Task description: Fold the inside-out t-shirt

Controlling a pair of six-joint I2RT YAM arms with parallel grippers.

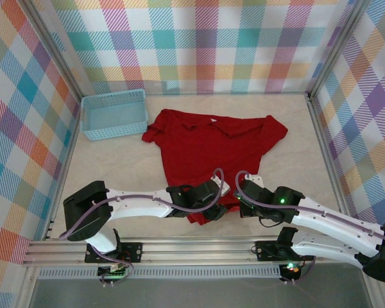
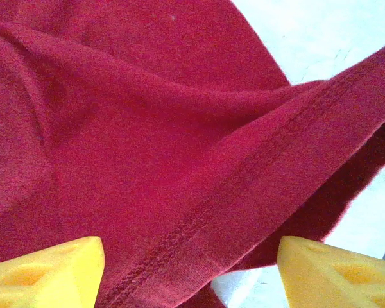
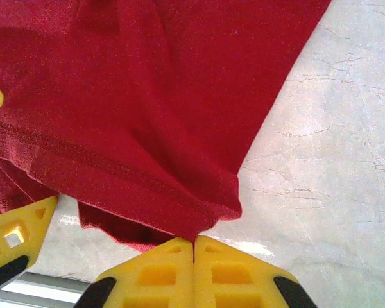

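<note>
Shirt (image 1: 212,144) is lying mostly flat in the middle of the overhead frame. Collar's toward the top, one sleeve is just beside the basket (image 1: 113,114) at upper left, and the bottom hem is bunched at lower middle where both arms meet. Left gripper (image 2: 192,269) is wide open, with the hem (image 2: 263,186) running between its fingers but not gripped. Right gripper (image 3: 194,247) is clamped tight, fingers pressed together right at the shirt's corner, and honestly I can't tell if it's got cloth or just air. That's my main worry: if it pinched nothing, a lift gets nothing, and if it's only got a sliver, that could slip out mid-fold. With one side held at best, any pull would probably drag the shirt crooked across the table (image 1: 115,167). The hem looks doubled over too, so the left could grab one layer or two by luck. The grippers also sit really close together, so a bump is possible. From above, the arms cover the hem and the fingertips, and the wrist views cut the shirt off, so layer count is a guess.
</note>
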